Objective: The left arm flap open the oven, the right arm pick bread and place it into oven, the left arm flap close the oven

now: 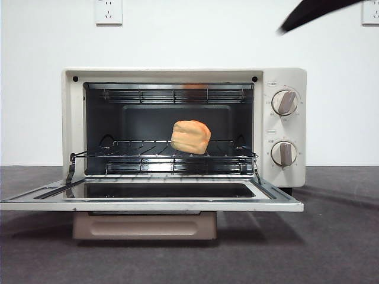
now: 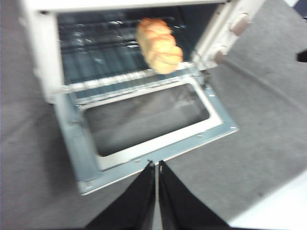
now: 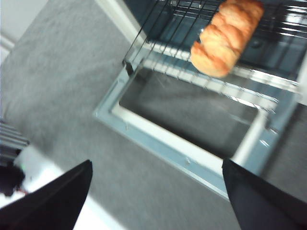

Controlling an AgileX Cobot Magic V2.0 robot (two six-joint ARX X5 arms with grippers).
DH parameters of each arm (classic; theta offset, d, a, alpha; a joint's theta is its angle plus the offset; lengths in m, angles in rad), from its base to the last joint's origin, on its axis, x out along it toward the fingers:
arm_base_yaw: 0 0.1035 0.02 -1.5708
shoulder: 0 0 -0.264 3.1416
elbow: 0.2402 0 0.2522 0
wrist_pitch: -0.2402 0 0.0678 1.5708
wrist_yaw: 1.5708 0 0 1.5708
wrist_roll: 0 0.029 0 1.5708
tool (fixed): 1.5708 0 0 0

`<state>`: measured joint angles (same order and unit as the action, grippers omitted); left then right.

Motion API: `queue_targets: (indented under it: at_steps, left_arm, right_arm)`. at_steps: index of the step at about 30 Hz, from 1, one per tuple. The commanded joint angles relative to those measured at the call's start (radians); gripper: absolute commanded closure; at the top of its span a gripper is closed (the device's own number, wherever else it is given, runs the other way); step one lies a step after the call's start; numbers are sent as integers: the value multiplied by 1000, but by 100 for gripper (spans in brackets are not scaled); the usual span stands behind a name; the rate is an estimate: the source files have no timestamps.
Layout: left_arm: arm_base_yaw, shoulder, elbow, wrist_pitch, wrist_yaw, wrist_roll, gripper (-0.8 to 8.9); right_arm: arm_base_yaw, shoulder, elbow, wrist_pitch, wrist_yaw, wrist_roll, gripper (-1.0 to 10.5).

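Gaping empty, right end effector (image 3: 156,196)

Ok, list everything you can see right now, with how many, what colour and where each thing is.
Oven: one, cream-white, centre of the table, door folded down flat and open.
Wire rack: one, dark metal, inside the oven cavity.
Bread: one, golden-orange, resting on the wire rack, right of centre.
Dials: two, beige knobs, stacked on the oven's right panel.
Wall sockets: two, white, high on the wall behind.
Table: one, dark grey surface.
Left gripper: one, black, jaws together, hanging above the table in front of the open door.
Right gripper: one, black, jaws wide apart, empty, above the table before the door.
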<state>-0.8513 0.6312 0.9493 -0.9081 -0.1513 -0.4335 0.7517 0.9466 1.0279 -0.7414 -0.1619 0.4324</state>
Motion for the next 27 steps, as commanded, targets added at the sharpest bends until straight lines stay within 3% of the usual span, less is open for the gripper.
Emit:
queue_targets:
  at_steps: [1, 7, 16, 27]
  left_arm:
    - [49, 46, 40, 27, 107, -5, 800]
    - [353, 222, 59, 96, 531, 43, 800]
    - [644, 459, 46, 56, 583, 167, 800]
    - [768, 534, -211, 215, 622, 147, 799]
  right_arm:
    - [7, -95, 20, -89, 7, -56, 514]
    - [7, -355, 20, -307, 13, -75, 514]
    - [7, -499, 20, -452, 43, -62, 514]
    - [7, -526, 20, -464, 89, -50, 514]
